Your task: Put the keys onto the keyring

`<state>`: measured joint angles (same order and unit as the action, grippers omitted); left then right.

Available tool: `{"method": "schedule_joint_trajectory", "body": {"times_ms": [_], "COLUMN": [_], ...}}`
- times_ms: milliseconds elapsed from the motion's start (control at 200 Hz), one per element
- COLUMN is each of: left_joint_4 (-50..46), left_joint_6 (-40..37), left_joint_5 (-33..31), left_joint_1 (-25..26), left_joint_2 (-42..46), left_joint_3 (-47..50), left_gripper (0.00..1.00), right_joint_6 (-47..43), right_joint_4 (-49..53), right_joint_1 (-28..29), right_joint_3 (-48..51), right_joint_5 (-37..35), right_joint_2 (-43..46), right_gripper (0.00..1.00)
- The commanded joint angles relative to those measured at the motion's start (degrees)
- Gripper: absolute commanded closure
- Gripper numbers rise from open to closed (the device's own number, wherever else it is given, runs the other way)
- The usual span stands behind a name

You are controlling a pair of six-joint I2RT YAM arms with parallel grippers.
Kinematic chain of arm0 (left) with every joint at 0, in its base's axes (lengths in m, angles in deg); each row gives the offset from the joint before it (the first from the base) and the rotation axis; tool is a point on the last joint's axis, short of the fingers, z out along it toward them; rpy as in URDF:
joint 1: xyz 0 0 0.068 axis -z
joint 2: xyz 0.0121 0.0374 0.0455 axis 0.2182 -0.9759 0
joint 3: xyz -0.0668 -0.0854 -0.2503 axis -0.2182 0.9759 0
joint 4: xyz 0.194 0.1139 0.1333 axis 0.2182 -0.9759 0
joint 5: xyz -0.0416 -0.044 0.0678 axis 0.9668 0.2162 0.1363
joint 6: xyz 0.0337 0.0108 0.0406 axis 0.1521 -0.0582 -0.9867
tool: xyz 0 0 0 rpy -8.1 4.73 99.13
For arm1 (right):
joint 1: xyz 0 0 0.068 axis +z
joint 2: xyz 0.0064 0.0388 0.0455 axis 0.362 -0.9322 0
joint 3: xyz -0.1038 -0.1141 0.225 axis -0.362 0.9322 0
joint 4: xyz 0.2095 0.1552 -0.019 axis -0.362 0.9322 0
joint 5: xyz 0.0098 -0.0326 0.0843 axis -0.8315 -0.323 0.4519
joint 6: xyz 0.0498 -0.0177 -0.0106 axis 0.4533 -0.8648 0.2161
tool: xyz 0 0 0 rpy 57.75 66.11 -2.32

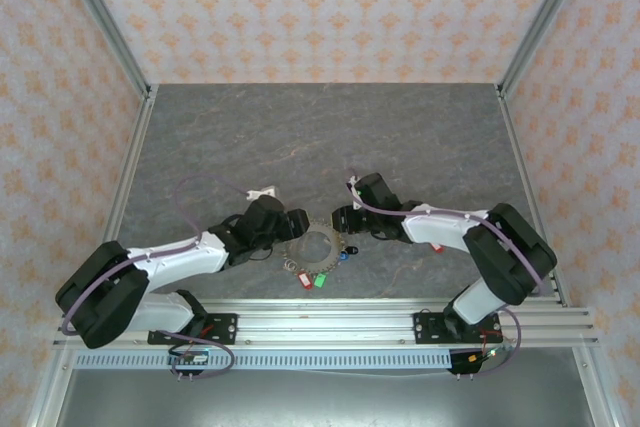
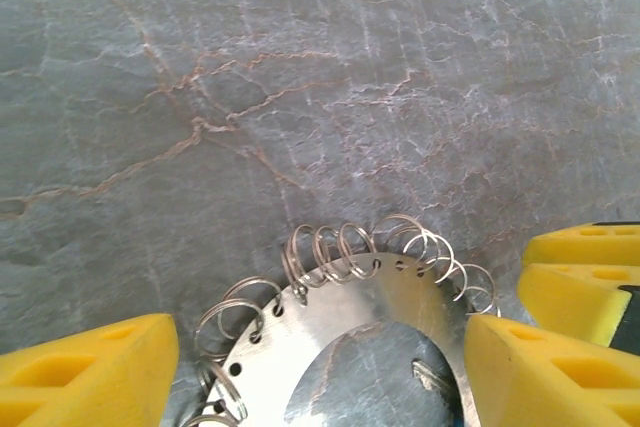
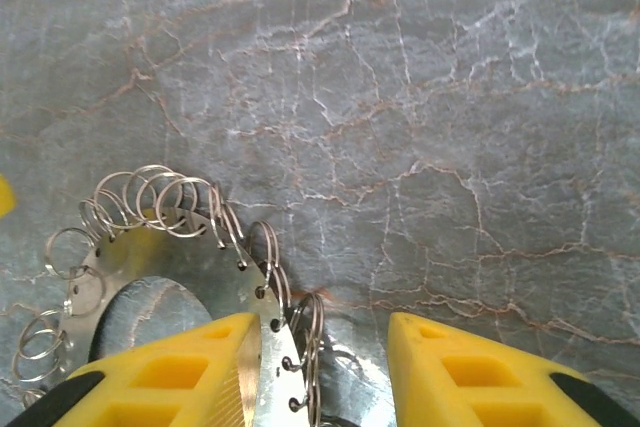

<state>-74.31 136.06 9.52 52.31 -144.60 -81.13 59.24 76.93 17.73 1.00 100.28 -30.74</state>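
Skidding of the flat grey hole-punched metal keyring [image 2: 340, 292] could be caused by uneven closing of the wide-spread left fingers [image 2: 90, 367] or half-spread right fingers [image 3: 470, 377].

White arm links [image 1: 180, 255] with black joint housings [image 1: 100, 292], purple cables [image 1: 180, 209], yellow hollow-celled pincer fingers [image 2: 80, 372], black base plates [image 1: 200, 329].

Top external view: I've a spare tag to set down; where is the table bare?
The table is bare across its far half, to the back wall, and beside each side rail. Crowded: around the keyring, keys, left arm and right arm.
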Motion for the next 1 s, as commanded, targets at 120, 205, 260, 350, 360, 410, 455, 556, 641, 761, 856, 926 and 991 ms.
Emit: {"method": "schedule_joint_trajectory", "body": {"times_ms": [120, 205, 260, 350, 360, 410, 455, 556, 641, 761, 856, 926, 991], "left_joint_4": [-2.4, -2.5, -2.3, -1.7, -1.6, -1.5, -1.8, -3.3, -3.8, -4.8, -4.8, -4.6, -4.4], "left_joint_6": [-0.8, -1.6, -2.0, -2.2, -2.2, -2.2, -2.2, -2.6, -2.8, -2.9, -3.0, -3.0, -3.0], "left_joint_5": [-2.9, -2.4, -2.1, -1.5, -1.4, -1.4, -1.9, -3.0, -3.5, -4.3, -4.2, -3.8, -3.3], "left_joint_1": [-0.2, -0.2, -0.2, -0.3, -0.2, -0.3, -0.3, -0.3, -0.3, -0.4, -0.3, -0.3, -0.3], "left_joint_2": [1.2, 0.1, -0.8, -1.7, -1.8, -1.7, -1.5, -0.9, -0.2, 0.2, -0.5, -1.3, -1.7], "left_joint_3": [-0.6, -1.5, -2.1, -2.4, -2.4, -2.4, -2.4, -2.5, -2.3, -2.3, -2.5, -2.9, -3.2], "left_gripper": [0.24, 0.24, 0.24, 0.24, 0.24, 0.24, 0.24, 0.24, 0.24, 0.24, 0.24, 0.24, 0.24], "right_joint_6": [1.8, 2.2, 2.2, 1.9, 1.9, 1.8, 1.5, 0.9, 0.8, 0.9, 1.0, 1.0, 0.7], "right_joint_4": [0.1, 0.1, 0.2, 0.7, 0.8, 1.0, 1.1, 1.4, 1.2, 1.1, 1.5, 3.1, 3.6], "right_joint_1": [0.2, 0.2, 0.2, 0.2, 0.2, 0.2, 0.2, 0.2, 0.2, 0.2, 0.2, 0.2, 0.2], "right_joint_3": [-2.3, -2.3, -2.3, -2.4, -2.4, -2.5, -2.5, -2.6, -2.6, -2.5, -2.7, -3.5, -3.5], "right_joint_5": [1.9, 2.4, 2.3, 1.8, 1.8, 1.3, 1.0, 0.6, 0.2, -0.1, -0.3, 0.1, -0.2], "right_joint_2": [-1.2, -1.2, -1.2, -0.9, -0.9, -0.7, -0.7, -0.8, -1.0, -2.0, -3.5, -4.0, -3.6], "right_gripper": [0.62, 0.63, 0.63, 0.63, 0.63, 0.63, 0.63, 0.63, 0.63, 0.63, 0.63, 0.63, 0.63]}}
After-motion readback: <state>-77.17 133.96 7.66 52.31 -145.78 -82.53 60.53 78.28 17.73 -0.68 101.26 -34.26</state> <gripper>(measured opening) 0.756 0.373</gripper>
